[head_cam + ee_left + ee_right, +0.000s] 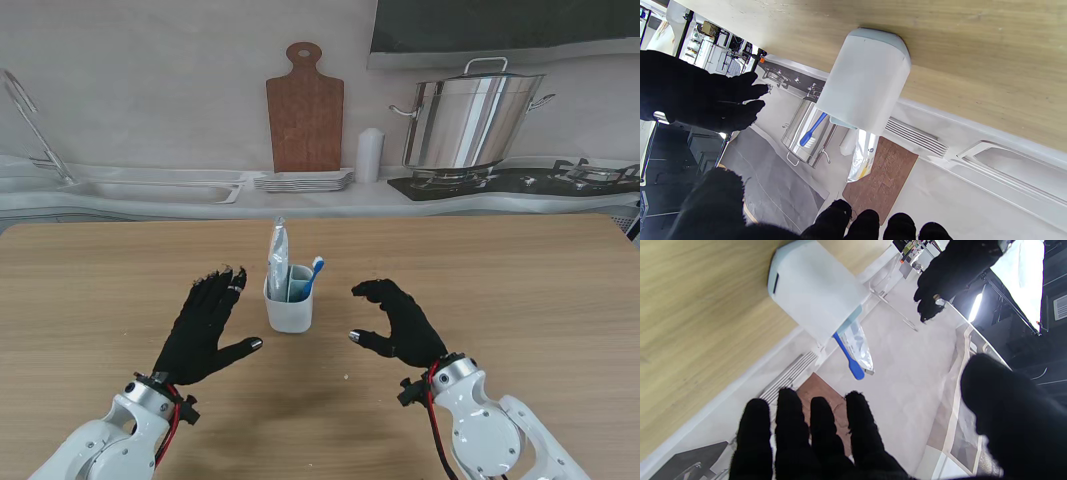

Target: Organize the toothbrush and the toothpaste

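- Task status: the toothpaste tube and the blue toothbrush both stand inside the white holder cup; judged from this layout, the organising step appears complete
- Toothpaste tube position: upright in the cup on the robot's left side, crimped end upward and well clear of the rim; the left wrist view confirms it projecting from the cup mouth
- Toothbrush position: in the cup on the robot's right side, leaning slightly toward the right, head end protruding; the right wrist view shows the blue end beside the tube
- Cup position: upright on the wooden worktop, near the centre, between the two hands
- Remaining work: none evident on the worktop; no other loose item can be made out, so what is probably left is retracting the arms
- Left hand: fingers spread and extended, thumb out to the side, holding nothing; near the cup's left side with a visible gap, no contact
- Right hand: fingers loosely curled with thumb apart, holding nothing; clear of the cup on its right side, no contact
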